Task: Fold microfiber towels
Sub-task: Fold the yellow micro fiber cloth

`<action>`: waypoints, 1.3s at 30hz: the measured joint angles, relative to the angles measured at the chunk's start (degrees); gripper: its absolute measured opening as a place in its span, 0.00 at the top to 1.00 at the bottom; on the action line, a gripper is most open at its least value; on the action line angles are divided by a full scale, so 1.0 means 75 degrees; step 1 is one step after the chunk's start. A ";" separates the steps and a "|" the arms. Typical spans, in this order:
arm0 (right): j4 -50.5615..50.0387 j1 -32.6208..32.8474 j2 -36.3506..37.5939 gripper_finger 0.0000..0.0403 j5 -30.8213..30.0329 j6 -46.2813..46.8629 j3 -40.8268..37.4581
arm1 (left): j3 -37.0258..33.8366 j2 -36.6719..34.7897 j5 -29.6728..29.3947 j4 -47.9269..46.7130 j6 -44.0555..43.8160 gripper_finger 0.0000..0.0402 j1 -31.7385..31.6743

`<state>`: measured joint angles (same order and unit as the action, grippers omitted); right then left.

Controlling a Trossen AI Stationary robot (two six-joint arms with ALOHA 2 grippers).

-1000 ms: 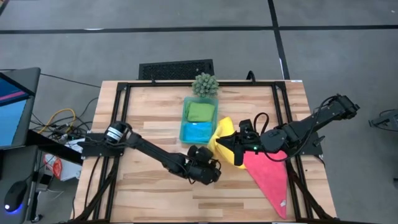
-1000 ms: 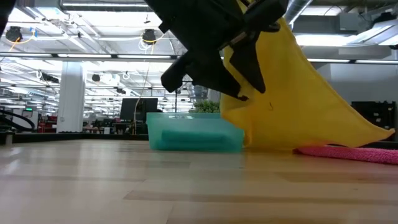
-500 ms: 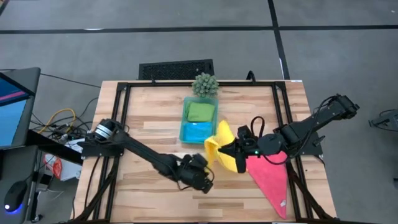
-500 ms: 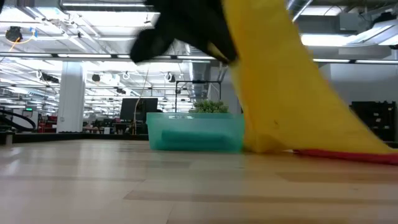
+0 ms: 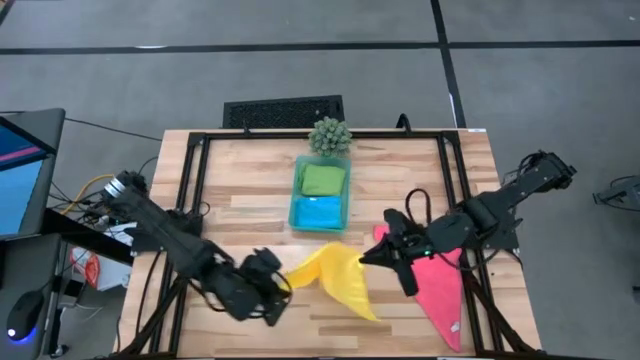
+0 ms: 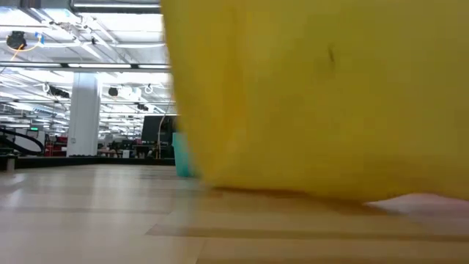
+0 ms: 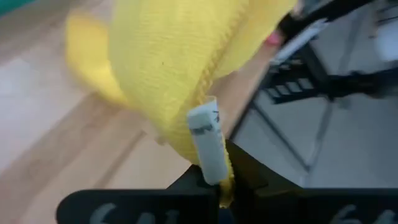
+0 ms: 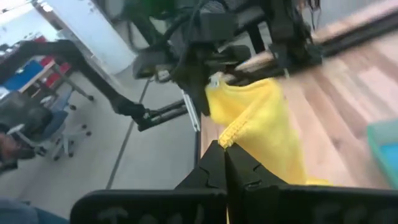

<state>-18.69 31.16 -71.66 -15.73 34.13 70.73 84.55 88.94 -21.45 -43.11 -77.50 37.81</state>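
The yellow towel (image 5: 340, 280) hangs spread between my two grippers over the table's near middle and fills the low view (image 6: 315, 95). My left gripper (image 5: 278, 284) is shut on its left end. My right gripper (image 5: 368, 258) is shut on its right upper edge. A flap of it (image 5: 368, 308) trails toward the near edge. The pink towel (image 5: 442, 292) lies flat on the table under the right arm. The green towel (image 5: 322, 178) and the blue towel (image 5: 318, 210) lie folded in the teal tray (image 5: 296, 195). My left gripper pinches the yellow towel's corner beside its white label (image 7: 209, 144) between its two fingers, slanting down from the table's left. The cloth rises away from the fingers, clear of the table there. My right gripper pinches a stitched edge of the yellow towel (image 8: 235, 135) between its two fingers, coming from the table's right and slanting down. The cloth hangs below and beyond the fingers, sagging toward the left gripper.
A small spiky green plant (image 5: 330, 135) stands behind the tray at the far edge. A black frame (image 5: 200, 160) runs around the tabletop. Bare wood (image 5: 250, 200) shows to the tray's left.
My left gripper has shut on the yellow towel's corner and drawn it toward the table's left and near edge. My right gripper has gone slightly toward the near edge. The towel, bunched over the pink one before, has come off it and now stands spread out between the two grippers.
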 joint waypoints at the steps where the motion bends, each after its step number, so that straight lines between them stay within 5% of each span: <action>1: -0.0163 0.0026 0.0003 0.99 -0.0011 -0.0154 0.0225 | 0.0000 -0.0200 -0.0027 -0.0096 -0.0098 1.00 0.0074; 14: -0.3478 -0.0191 0.0009 0.99 -0.0915 -0.0593 0.1817 | 0.0003 -0.2369 -0.0280 -0.1398 0.0030 1.00 0.0255; 26: -0.3595 -0.1344 0.0000 0.99 -0.1696 -0.1616 0.1817 | 0.0003 -0.3158 -0.0108 -0.3101 0.1424 1.00 -0.1141; 39: -0.3376 -0.1203 0.0000 0.99 -0.2616 -0.1953 0.1817 | 0.0081 -0.3566 0.0762 -0.3357 0.2401 1.00 -0.1877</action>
<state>-44.01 22.13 -71.66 -35.35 19.48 84.36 85.16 62.19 -15.74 -68.28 -59.49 23.73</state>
